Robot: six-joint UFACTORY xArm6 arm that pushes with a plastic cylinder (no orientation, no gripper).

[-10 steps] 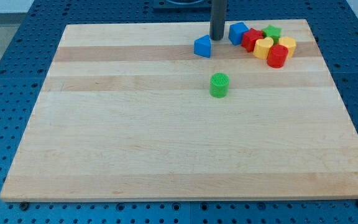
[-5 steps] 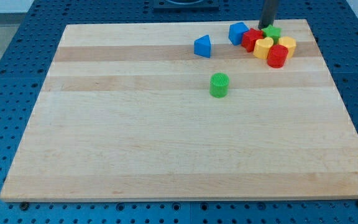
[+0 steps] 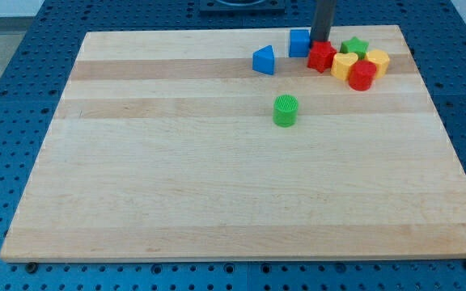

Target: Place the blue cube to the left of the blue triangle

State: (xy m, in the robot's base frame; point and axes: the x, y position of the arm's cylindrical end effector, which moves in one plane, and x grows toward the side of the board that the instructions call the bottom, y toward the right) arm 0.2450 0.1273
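The blue cube point(image 3: 299, 43) sits near the board's top edge, up and to the right of the blue triangle point(image 3: 264, 61). My tip point(image 3: 320, 40) stands just right of the blue cube, close to or touching its right side, and above the red star block point(image 3: 322, 56). The blue triangle lies apart from the cube, lower and to its left.
A cluster at the top right holds a green star block point(image 3: 353, 47), a yellow block point(image 3: 345, 65), another yellow block point(image 3: 375, 59) and a red cylinder point(image 3: 361, 75). A green cylinder point(image 3: 285, 110) stands alone below the triangle. The wooden board point(image 3: 217, 178) has its top edge just above the cube.
My tip swung from left of the cube to the top right, then came back left. The blue cube slid left and a little up; the red star shifted slightly.
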